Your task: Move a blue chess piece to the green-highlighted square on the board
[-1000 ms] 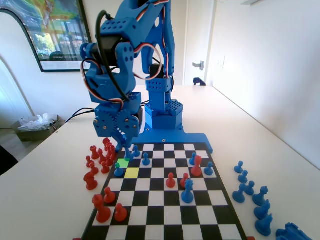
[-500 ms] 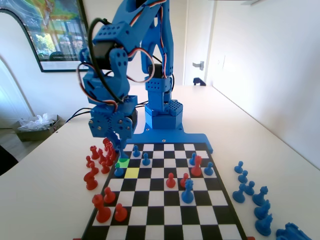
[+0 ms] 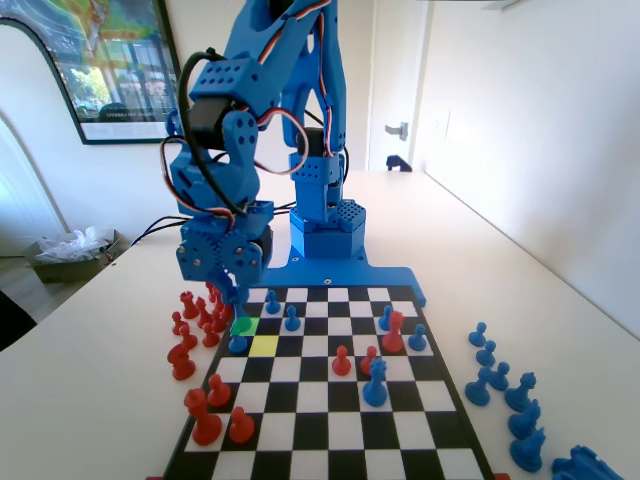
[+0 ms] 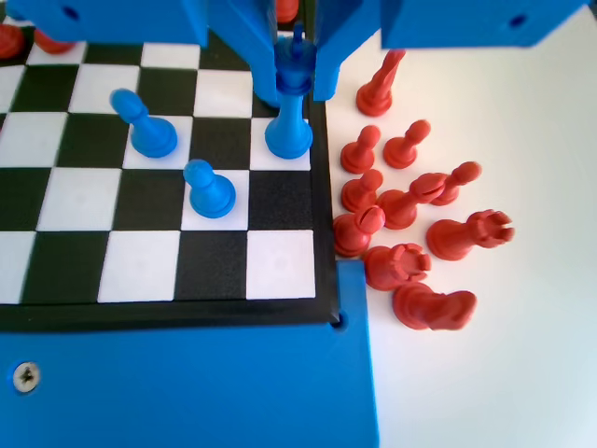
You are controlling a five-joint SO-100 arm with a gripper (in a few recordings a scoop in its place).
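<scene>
On the board in the fixed view we start near: spare blue pieces sit off its right rim on the table. Further up, the yellow square has a short blue piece just left of it. The green-highlighted square lies right behind that piece and has a tall blue piece on it. A blue pawn stands near the green's far right corner, apart from it. The gripper hangs over the green's left edge. In the wrist view its jaws flank the tall piece's head (touching or not, we cannot tell). Red pieces are clustered off-board.
</scene>
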